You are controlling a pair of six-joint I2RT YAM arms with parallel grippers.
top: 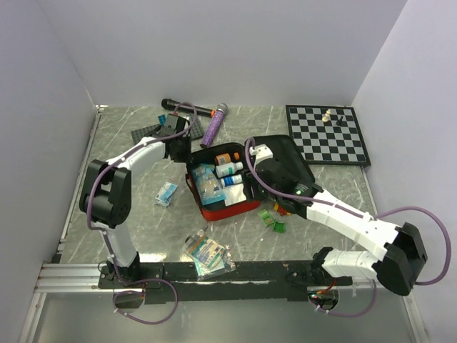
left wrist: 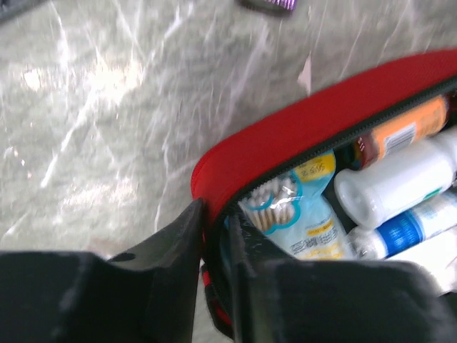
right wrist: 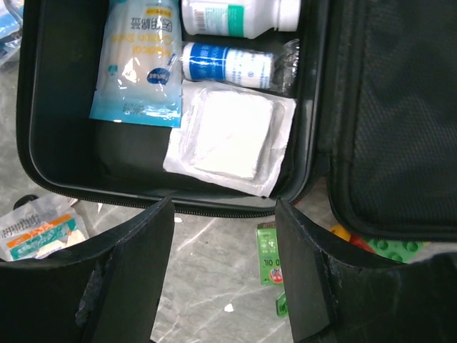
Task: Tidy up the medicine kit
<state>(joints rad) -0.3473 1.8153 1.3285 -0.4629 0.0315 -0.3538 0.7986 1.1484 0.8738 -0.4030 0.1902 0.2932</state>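
Steadiness: left pincer (left wrist: 214, 211) pinches the red fabric zip case (left wrist: 300, 136) by its rim (don't tug); right pincer (right wrist: 223, 207) spread, white gauze packet (right wrist: 228, 139) just beyond.

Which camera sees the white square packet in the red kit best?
The right wrist view: the white square packet lies whole and close inside the medicine kit, beside the blue-labelled bottle. The top view shows only a small white patch. The left wrist view shows at most a white sliver; hard to tell.
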